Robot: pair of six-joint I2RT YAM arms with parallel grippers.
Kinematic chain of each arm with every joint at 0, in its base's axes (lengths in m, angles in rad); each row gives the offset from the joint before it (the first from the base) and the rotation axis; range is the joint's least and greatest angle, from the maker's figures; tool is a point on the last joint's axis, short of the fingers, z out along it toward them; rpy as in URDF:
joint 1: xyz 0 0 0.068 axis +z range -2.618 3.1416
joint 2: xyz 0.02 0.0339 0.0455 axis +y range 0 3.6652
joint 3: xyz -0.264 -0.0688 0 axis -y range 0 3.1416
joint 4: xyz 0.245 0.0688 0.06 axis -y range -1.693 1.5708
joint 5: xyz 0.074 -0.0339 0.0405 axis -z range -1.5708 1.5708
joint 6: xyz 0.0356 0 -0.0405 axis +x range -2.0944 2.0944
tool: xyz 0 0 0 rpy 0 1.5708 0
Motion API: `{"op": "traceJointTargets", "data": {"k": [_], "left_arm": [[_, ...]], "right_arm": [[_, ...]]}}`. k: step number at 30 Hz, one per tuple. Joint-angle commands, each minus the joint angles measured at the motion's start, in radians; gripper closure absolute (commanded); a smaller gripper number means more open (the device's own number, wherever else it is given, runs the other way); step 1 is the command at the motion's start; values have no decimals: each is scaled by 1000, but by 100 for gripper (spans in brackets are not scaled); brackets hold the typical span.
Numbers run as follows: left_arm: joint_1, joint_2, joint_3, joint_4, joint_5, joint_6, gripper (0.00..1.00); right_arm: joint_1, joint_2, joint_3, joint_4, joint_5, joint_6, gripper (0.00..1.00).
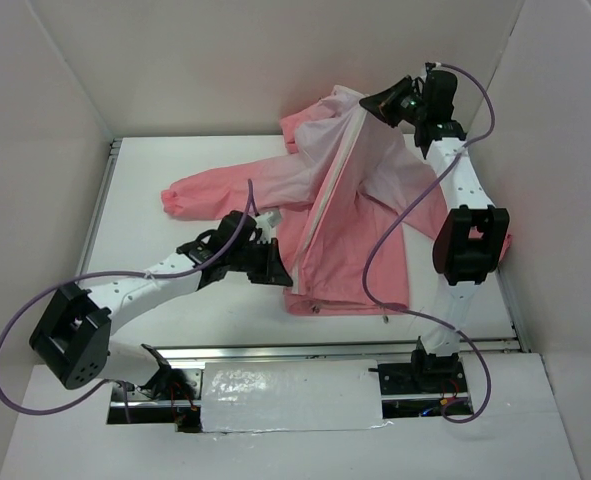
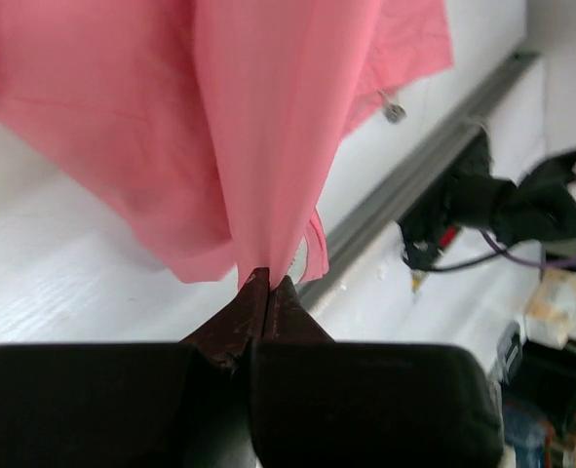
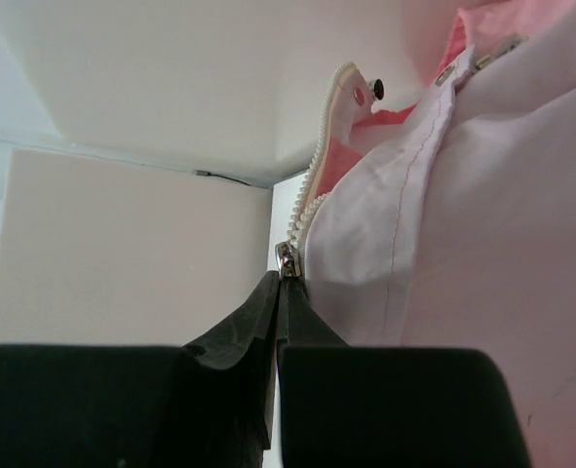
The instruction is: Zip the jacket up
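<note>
White-walled surface (image 1: 140,235), the jacket (image 1: 350,215) lying across its middle and far right.
Its coral hem (image 2: 258,249) is pinched in the left jaws; the right jaws clamp the metal zipper pull (image 3: 287,259).

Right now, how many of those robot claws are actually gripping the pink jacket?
2. The left gripper pinches the coral hem of the jacket at its near end. The right gripper is shut on the zipper pull at the far end, near the collar.
</note>
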Motion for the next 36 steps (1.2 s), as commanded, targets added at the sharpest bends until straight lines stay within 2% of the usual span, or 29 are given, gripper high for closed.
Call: {"op": "traceJointTargets", "data": {"k": [1, 5, 6, 12, 18, 24, 26, 29, 30, 33, 36], "left_arm": [[-48, -50, 26, -157, 205, 52, 100], [-99, -184, 11, -197, 258, 12, 100], [-105, -255, 2, -205, 250, 1, 100], [-110, -437, -118, -306, 183, -84, 100], [-110, -526, -173, -378, 116, -137, 100], [-113, -537, -234, -456, 31, -169, 100], [-113, -531, -242, -470, 7, -175, 100], [-115, -498, -248, -509, -56, -174, 100], [-116, -483, -248, -509, -66, -174, 100], [-118, -485, -244, -446, -66, -183, 100], [-118, -466, -226, -392, -29, -161, 100]], "right_arm": [[-32, -30, 86, 103, 178, -81, 100], [-51, 44, 204, 41, 207, -82, 100], [-69, 58, 217, 41, 190, -73, 100], [-128, 89, 245, 101, 158, 10, 100], [-143, 81, 294, 110, 159, 31, 100], [-200, 103, 346, 142, 191, 162, 100], [-207, 103, 399, 84, 231, 197, 100], [-207, 74, 435, -20, 346, 243, 100], [-207, 45, 435, -64, 430, 308, 100], [-198, 8, 449, -213, 542, 344, 100], [-187, -11, 458, -189, 592, 295, 100]]}}
